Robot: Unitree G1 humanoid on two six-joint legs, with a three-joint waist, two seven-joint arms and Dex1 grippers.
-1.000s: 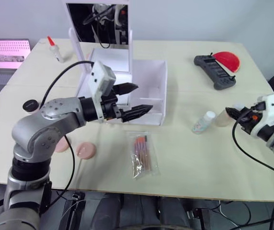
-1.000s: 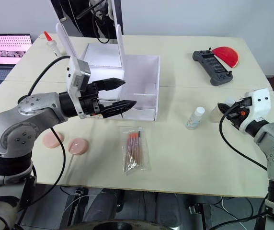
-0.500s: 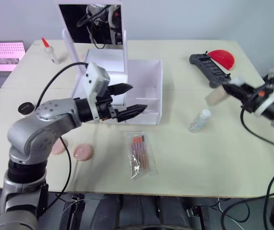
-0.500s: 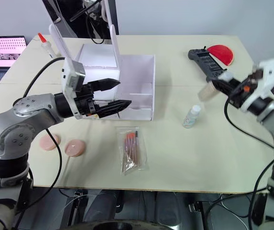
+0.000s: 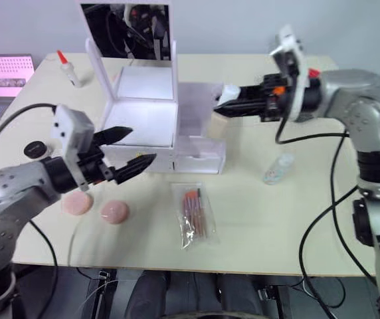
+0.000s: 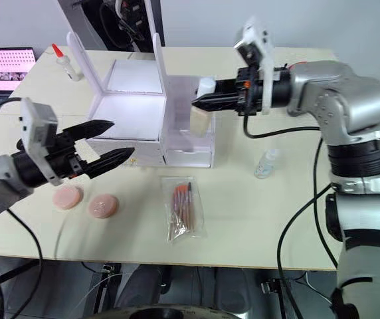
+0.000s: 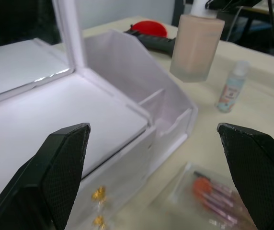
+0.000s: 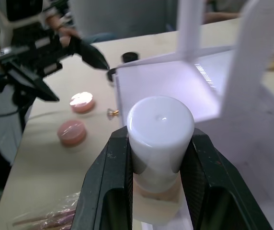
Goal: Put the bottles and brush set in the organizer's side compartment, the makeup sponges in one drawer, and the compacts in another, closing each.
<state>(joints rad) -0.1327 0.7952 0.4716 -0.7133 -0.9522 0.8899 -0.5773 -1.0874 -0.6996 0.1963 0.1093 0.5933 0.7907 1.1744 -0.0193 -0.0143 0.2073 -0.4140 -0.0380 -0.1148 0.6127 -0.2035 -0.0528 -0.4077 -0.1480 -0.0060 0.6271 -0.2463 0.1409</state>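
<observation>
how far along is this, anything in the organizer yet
Nothing looks stowed yet. In hand: the right gripper holds the beige bottle over the organizer's side compartment. Left: the small clear bottle, the brush set and two pink sponges lie on the table. The left gripper is open and empty. I can't pick out the compacts.

Inventory, tabletop:
- White organizer [image 5: 177,126] with mirror: one.
- Bottles: two. Beige foundation bottle [image 6: 202,108], white cap, clamped in right gripper [image 6: 203,101]; small clear bottle [image 5: 278,169] standing on table.
- Brush set [image 5: 194,214], bagged: one.
- Pink makeup sponges [image 5: 114,212]: two, side by side.
- Red-tipped squeeze bottle [image 5: 67,69]: one.
- Black handheld controller [image 7: 157,43]: one.
- Red half-round item [image 7: 151,28]: one.
- Small black round items [image 5: 35,149]: two.
- Laptop [image 5: 4,72]: one.
- Grippers: two; left gripper [image 5: 129,147] spread, empty.
</observation>
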